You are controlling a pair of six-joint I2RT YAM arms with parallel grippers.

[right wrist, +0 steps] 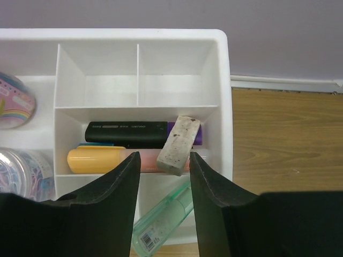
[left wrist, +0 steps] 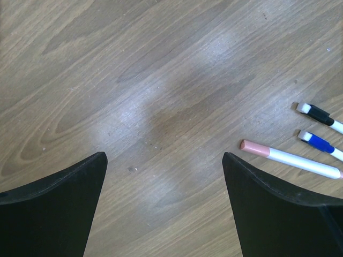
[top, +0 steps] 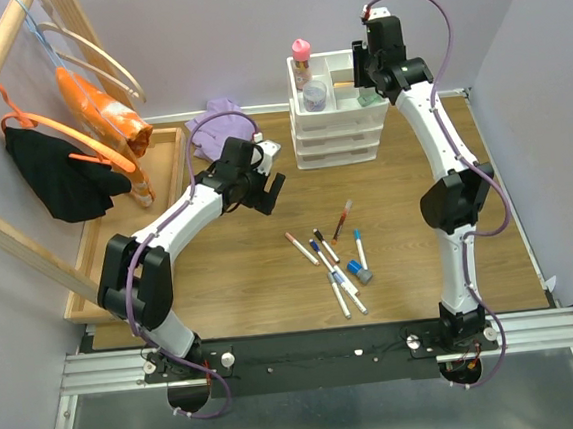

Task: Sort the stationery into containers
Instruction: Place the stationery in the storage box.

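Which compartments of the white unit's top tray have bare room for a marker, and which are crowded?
Bare: the left back compartment and right back compartment, between the tray's rear wall and the cross divider. Crowded: the long compartment in front, holding a black highlighter, orange highlighter and leaning grey block. The mint highlighter lies in the nearest one.
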